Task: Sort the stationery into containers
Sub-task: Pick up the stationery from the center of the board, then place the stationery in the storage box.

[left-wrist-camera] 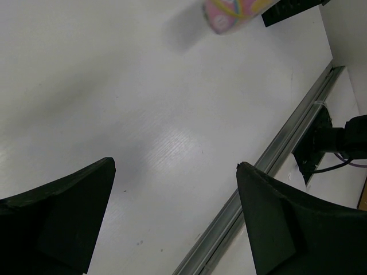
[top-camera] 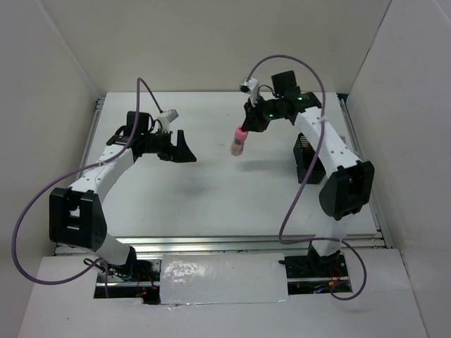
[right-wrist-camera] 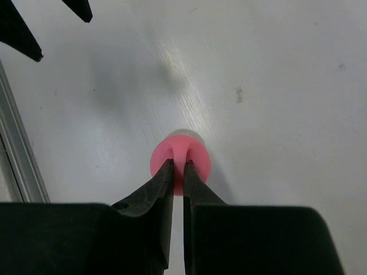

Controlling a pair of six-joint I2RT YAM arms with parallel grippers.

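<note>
Between right gripper [right-wrist-camera: 178, 166] fingertips, pinched pink-capped cylinder [right-wrist-camera: 179, 148] by cap, jaws nearly closed, body hung below, clear of table [top-camera: 211, 190]. Reached forward with right arm, elbow raised, wrist pitched down. Had black mesh pen cup [top-camera: 304, 151] behind that gripper, beside forearm. Stretched left arm low toward centre; held left gripper [top-camera: 187, 149] spread wide, holding nothing, cylinder ahead, well apart.

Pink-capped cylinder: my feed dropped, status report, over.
Right gripper shut on pink-capped cylinder, held above table. Left gripper open, empty. Mesh cup partly hidden behind right arm.
</note>
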